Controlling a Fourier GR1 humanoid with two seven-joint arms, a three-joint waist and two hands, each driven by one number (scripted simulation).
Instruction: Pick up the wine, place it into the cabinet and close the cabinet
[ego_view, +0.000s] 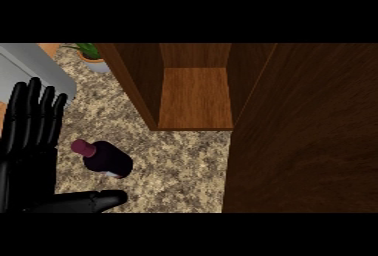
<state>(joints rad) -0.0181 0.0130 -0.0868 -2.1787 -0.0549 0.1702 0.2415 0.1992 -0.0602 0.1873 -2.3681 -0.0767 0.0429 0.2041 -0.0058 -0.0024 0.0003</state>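
Note:
The wine bottle (105, 158), dark with a maroon cap, stands on the speckled counter (184, 160) in front of and to the left of the cabinet. The wooden cabinet (196, 95) is open, its inner shelf bare, and its door (303, 130) swings out to the right, filling the view's right side. My left hand (29, 150) rests open at the left edge, fingers straight and pointing up, thumb stretched out below the bottle, not touching it. My right hand does not show.
A potted green plant (90, 54) stands at the back left beside the cabinet's left wall. A grey appliance or sink edge (29, 65) lies at the far left behind my left hand.

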